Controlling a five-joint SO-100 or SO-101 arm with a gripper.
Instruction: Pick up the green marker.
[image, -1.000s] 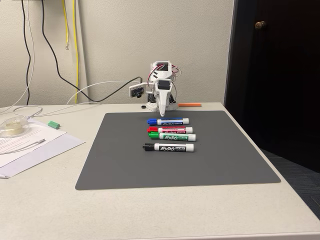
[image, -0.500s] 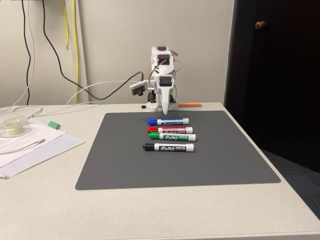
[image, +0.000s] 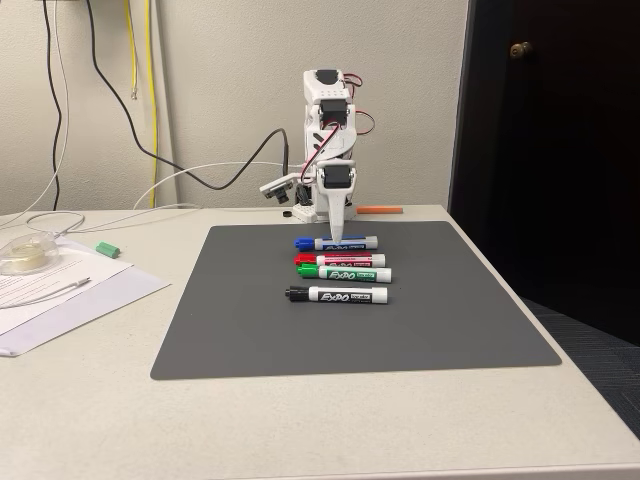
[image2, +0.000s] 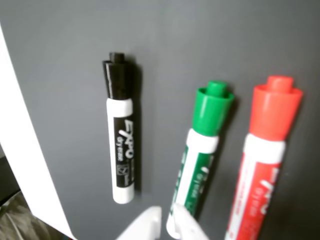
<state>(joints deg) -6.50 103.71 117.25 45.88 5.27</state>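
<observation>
The green marker (image: 345, 273) has a white barrel, a green cap and a green label, and lies third from the back in a row of Expo markers on the dark grey mat (image: 250, 330). The blue marker (image: 337, 242) and the red marker (image: 340, 259) lie behind it; the black marker (image: 338, 294) lies in front. My gripper (image: 335, 228) points down over the blue marker, apart from the green one, and looks shut with nothing in it. In the wrist view the green marker (image2: 205, 150) lies between the black marker (image2: 121, 135) and the red marker (image2: 265, 155), with my fingertips (image2: 187, 227) at the bottom edge.
A small stubby green piece (image: 107, 248), a tape roll (image: 25, 255) and papers (image: 60, 290) lie left of the mat. An orange pen (image: 380, 209) rests at the back beside the arm's base. Cables hang on the wall. The table's right edge drops off beside a dark door.
The arm has risen and reached forward. The gripper tip has moved from near the base towards the blue marker. The markers have not moved.
</observation>
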